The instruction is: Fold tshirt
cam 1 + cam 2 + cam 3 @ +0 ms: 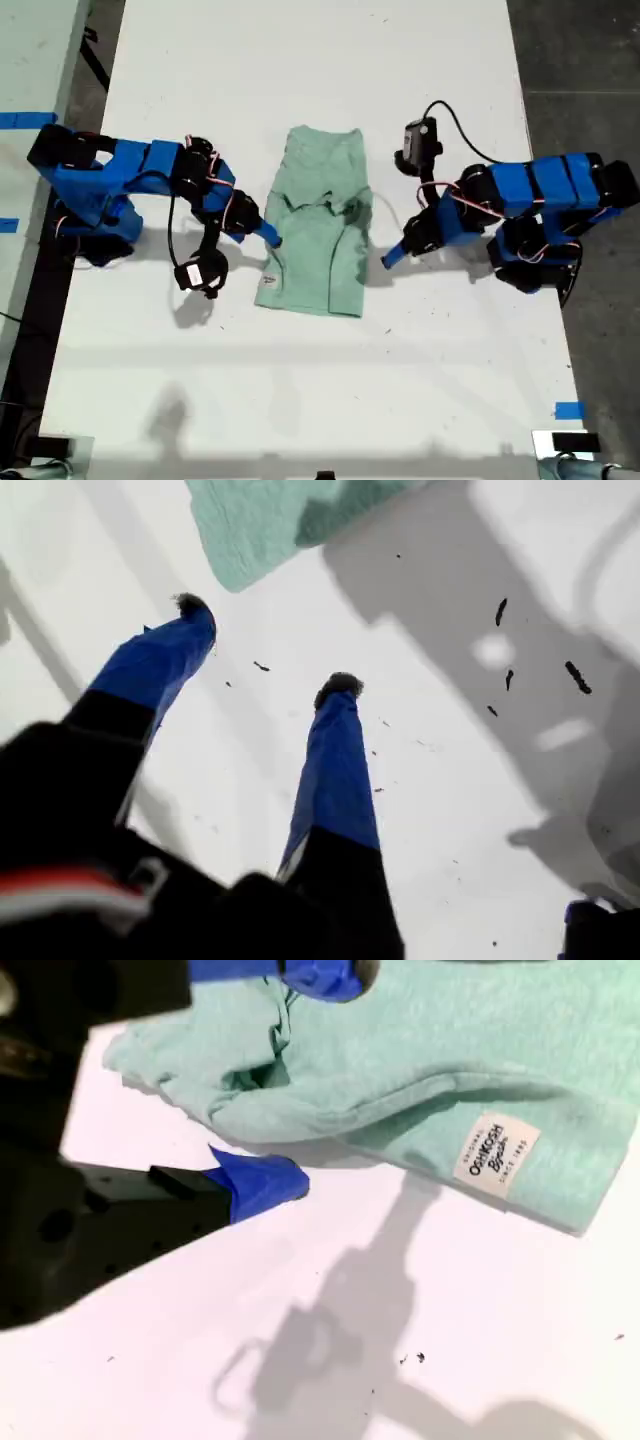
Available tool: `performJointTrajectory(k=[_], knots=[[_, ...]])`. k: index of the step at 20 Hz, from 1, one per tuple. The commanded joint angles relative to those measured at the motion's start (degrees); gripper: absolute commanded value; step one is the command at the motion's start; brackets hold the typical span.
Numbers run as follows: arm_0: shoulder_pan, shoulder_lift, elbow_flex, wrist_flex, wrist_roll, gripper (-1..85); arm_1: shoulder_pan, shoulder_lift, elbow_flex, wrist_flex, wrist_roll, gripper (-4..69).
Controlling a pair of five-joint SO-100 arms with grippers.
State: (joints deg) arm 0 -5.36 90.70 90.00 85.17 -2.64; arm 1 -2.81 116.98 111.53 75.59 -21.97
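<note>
Exterior view is showing the tshirt point(318, 225) lying partly folded in the middle of the desk point(450, 380). The second arm's fingers point(260, 1182) are standing open at its edge, holding nothing; I think they should be closing on all layers together. The first arm's fingers point(335, 770) are hanging open and empty near a corner.

The tshirt point(318, 225) lies folded lengthwise mid-table point(300, 60), a blue arm at each side in the exterior view, tips near its edges.

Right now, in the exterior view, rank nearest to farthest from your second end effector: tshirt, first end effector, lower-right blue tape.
1. tshirt, at my second end effector.
2. my first end effector, across the shirt.
3. blue tape, exterior view's lower right.
</note>
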Motion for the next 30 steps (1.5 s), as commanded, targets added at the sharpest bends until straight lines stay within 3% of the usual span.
performJointTrajectory(k=[1, 4, 6, 13, 17, 30], knots=[[3.43, 4.83, 3.96, -4.92, -3.52, 26.2, -1.05, -3.87, -5.98, -2.29, -0.44, 24.5], [4.48, 0.00, 2.99, -8.96, -3.52, 22.0, -1.05, -12.30, -12.74, -2.11, -1.32, 24.2], [5.36, -1.41, 2.99, -12.39, -3.43, 23.1, -1.85, -17.93, -17.31, -2.11, -0.88, 24.2], [9.49, -9.05, 1.76, -15.03, -3.69, 24.7, -4.75, -39.81, -37.00, 0.35, 2.46, 24.0], [12.13, -14.24, 0.53, -20.74, -3.87, 24.5, -5.89, -44.74, -39.02, -1.05, 4.83, 23.9], [13.10, -23.20, -2.11, -21.62, -4.75, 25.2, -9.58, -53.44, -42.19, -7.12, 7.73, 22.5]])
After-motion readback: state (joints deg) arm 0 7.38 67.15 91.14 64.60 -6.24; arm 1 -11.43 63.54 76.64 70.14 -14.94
